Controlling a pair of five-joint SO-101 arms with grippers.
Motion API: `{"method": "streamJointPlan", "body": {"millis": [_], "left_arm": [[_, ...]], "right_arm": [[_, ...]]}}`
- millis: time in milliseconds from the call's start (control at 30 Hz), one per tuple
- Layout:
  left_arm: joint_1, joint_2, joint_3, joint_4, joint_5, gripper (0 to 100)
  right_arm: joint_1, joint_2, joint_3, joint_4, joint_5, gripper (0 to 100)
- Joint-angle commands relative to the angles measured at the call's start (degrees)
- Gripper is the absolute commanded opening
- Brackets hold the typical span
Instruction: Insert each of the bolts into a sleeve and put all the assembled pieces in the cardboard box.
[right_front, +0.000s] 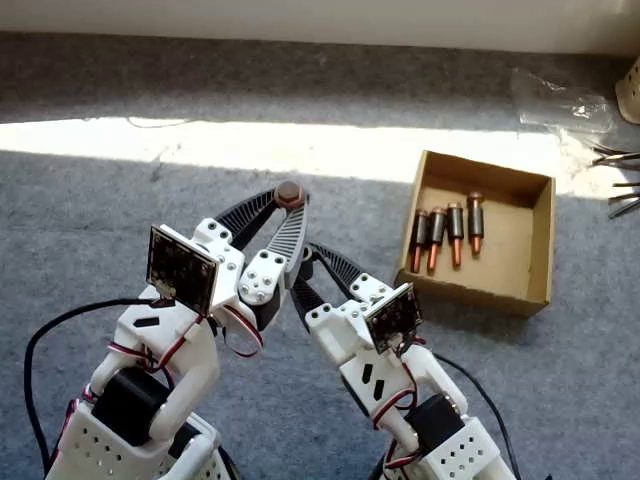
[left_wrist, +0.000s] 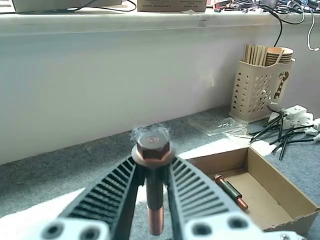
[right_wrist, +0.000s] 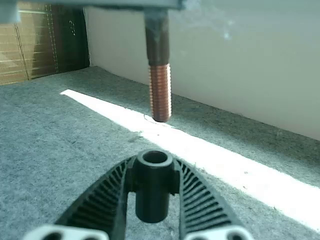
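My left claw (left_wrist: 153, 167) grips the bolt (left_wrist: 153, 147) head-up, just above and apart from the sleeve (right_wrist: 152, 195) clamped upright in my right claw (right_wrist: 152, 172), near the cardboard box (right_front: 538, 245) holding four assembled pieces (right_front: 446, 235).

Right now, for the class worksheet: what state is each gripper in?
Left gripper: shut on a bolt, head up.
Right gripper: shut on a sleeve, its opening facing up.

No readable text, no legible labels, numbers or signs on anything
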Motion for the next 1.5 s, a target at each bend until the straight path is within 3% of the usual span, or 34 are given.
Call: {"method": "streamJointPlan", "body": {"millis": [0,400,967,1200,1467], "left_arm": [[1.01,-1.19,-0.66,-1.49,0.35,1],[3.56,-11.56,5.67,-1.67,0.09,1],[0.57,-11.12,5.32,-1.85,1.41,1],[-0.04,-2.15,1.45,-1.49,2.9,1],[-0.04,-1.1,1.01,-1.49,2.9,1]], "right_arm": [[0.66,-0.66,2.42,-1.71,-0.09,0.4],[0.66,-0.66,2.42,-1.71,-0.09,0.4],[0.66,-0.66,2.59,-1.71,-0.09,0.4],[0.66,-0.66,2.68,-1.71,-0.09,0.4],[0.66,-0.66,2.68,-1.71,0.0,0.4]]}}
